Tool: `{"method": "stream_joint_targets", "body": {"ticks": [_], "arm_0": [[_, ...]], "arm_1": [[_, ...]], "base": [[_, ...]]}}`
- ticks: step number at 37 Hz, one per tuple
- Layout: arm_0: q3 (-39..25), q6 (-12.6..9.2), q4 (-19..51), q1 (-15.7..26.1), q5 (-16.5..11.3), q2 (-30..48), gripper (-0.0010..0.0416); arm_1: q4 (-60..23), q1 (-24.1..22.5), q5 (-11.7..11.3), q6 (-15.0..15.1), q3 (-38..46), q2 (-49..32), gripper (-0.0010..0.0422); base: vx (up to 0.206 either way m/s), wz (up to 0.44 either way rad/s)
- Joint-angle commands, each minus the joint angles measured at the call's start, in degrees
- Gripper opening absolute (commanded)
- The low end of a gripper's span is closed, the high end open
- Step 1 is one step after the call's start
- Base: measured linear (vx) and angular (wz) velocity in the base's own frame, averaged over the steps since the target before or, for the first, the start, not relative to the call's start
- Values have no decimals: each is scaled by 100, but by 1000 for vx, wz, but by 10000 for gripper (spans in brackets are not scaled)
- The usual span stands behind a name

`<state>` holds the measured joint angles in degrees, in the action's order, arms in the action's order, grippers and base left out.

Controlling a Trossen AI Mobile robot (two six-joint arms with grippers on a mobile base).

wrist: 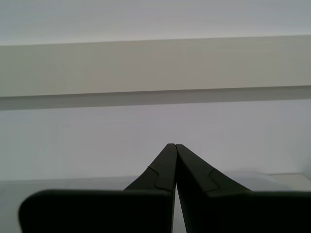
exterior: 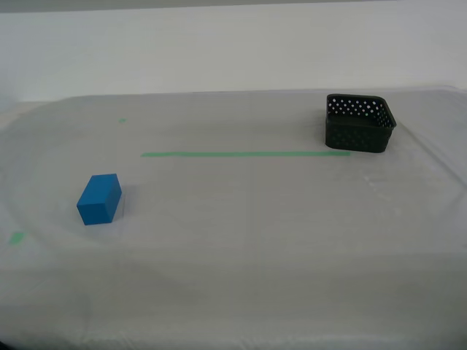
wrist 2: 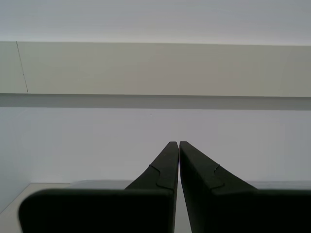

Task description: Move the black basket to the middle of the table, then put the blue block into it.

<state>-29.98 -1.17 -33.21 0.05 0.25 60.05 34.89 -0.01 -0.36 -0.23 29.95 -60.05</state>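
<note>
Blue is the nearest colour on the surface (exterior: 241, 292): the blue block (exterior: 100, 198) lies toward the exterior view's left, free on the whitish sheeting, with a small green tape mark (exterior: 16, 237) off to its left. Farther back a long green tape line (exterior: 244, 154) runs across the middle, and at its end on the exterior view's right sits the black basket (exterior: 359, 123), upright, its near wall touching or just over the tape, well apart from the block. Neither arm shows in the exterior view. In each wrist view the first gripper (wrist: 171, 145) and the second gripper (wrist 2: 175, 143) point at a blank wall with the fingers clenched together on nothing, so both must open before any grasp. The basket's thin perforated wall could slip or tilt if pinched at a rounded corner, and dragging it might ruck the loose sheeting and carry the block along. A basket set short of the middle would likely leave the block's drop off-centre, catching a rim. The block's smooth faces may twist out of a shallow pinch.
</note>
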Motion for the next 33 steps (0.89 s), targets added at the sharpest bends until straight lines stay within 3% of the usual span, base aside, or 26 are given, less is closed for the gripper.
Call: {"method": "stream_joint_targets", "body": {"ticks": [1,15,28,33], "arm_0": [[-7,-90,118,0,-4,-2,-1],[-22,-372,463,0,0,-2,-1],[-713,-516,1845,0,2,11,-1],[-933,-804,2415,0,0,11,-1]], "arm_1": [[33,0,-4,9,2,2,0],[33,-2,-4,9,2,2,0],[33,-2,-4,9,2,2,0],[33,-2,-4,9,2,2,0]], "base": [[0,0],[0,0],[0,0],[0,0]]}}
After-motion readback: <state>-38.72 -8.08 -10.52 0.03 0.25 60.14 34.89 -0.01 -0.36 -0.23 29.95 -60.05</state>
